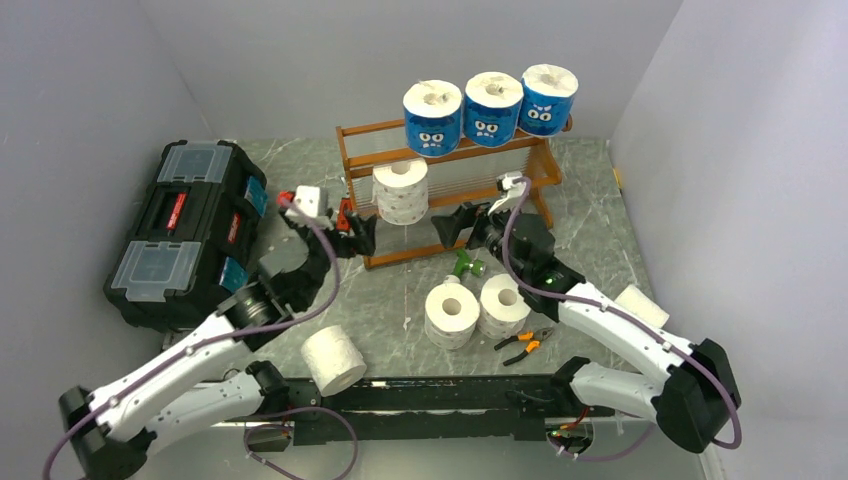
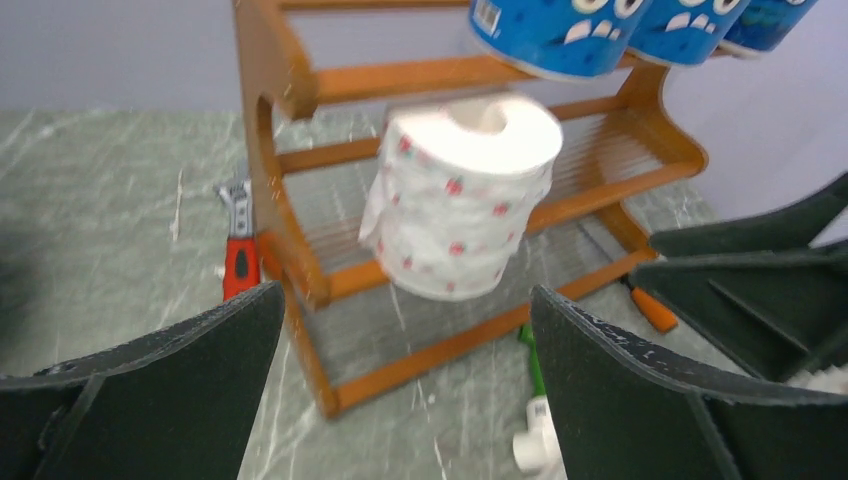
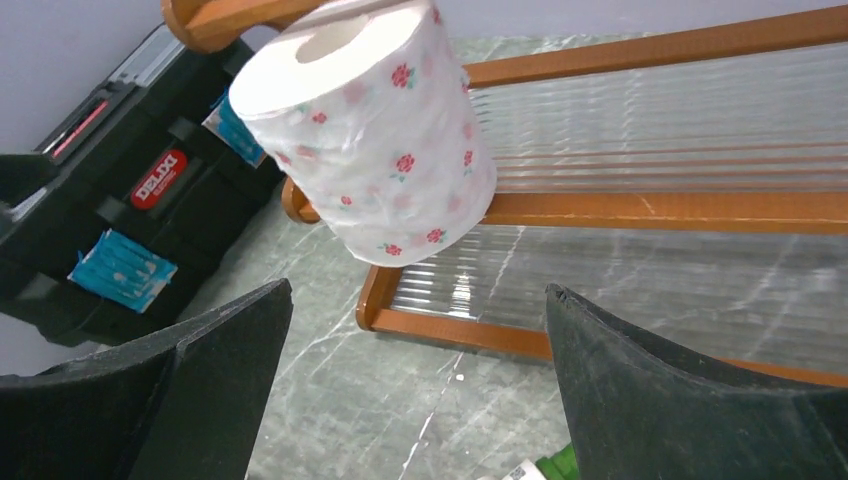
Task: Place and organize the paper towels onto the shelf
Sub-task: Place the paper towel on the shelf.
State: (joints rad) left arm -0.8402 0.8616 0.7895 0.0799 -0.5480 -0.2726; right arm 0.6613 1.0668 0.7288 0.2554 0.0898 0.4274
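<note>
The orange-brown shelf (image 1: 520, 165) stands at the back of the table. Three blue-wrapped paper towels (image 1: 432, 117) (image 1: 493, 108) (image 1: 548, 99) stand in a row on its top tier. A white roll with small red flowers (image 1: 400, 190) sits at the left end of the middle tier, near the front rail, slightly tilted; it also shows in the left wrist view (image 2: 460, 200) and the right wrist view (image 3: 365, 130). My left gripper (image 1: 358, 238) (image 2: 405, 380) is open and empty just left of it. My right gripper (image 1: 458, 228) (image 3: 415, 380) is open and empty just right of it.
Plain white rolls lie on the table (image 1: 452, 315) (image 1: 504, 303) (image 1: 333, 360) (image 1: 640, 305). A green-and-white tool (image 1: 467, 265) and orange-handled pliers (image 1: 525, 343) lie in front of the shelf. A black toolbox (image 1: 185, 230) stands at the left. A red-handled tool (image 2: 238, 255) lies beside the shelf's left post.
</note>
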